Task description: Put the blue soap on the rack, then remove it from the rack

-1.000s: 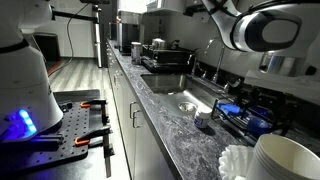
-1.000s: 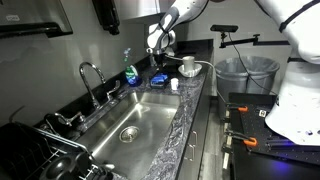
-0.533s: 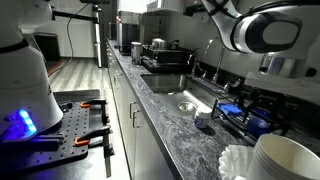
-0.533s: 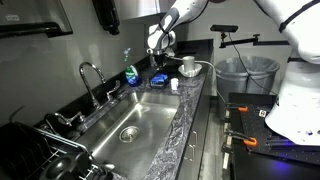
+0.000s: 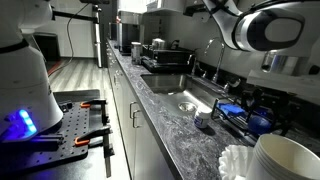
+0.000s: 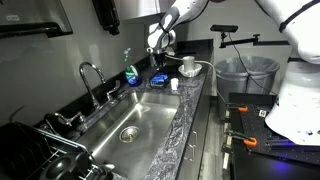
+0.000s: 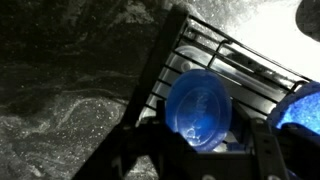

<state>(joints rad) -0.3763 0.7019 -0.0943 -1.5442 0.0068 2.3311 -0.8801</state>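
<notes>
In the wrist view the blue soap (image 7: 198, 103), a round bright-blue lump, rests on the dark wire bars of the rack (image 7: 215, 48). My gripper (image 7: 204, 138) reaches down over it, one dark finger on each side and pressed against it, so it is shut on the soap. In an exterior view the gripper (image 6: 157, 50) hangs from the arm just above a blue patch on the counter beyond the sink. In an exterior view the rack (image 5: 243, 112) shows low at the right with blue things on it; the jaws are hidden there.
A second blue object (image 7: 306, 106) glows at the right edge of the wrist view. The steel sink (image 6: 130, 125) and faucet (image 6: 90, 75) lie along the counter. A clear bottle of blue liquid (image 6: 129, 70) and stacked white bowls (image 6: 188, 66) stand near the rack.
The jaws have closed in on the soap. The arm has stayed in place in both exterior views.
</notes>
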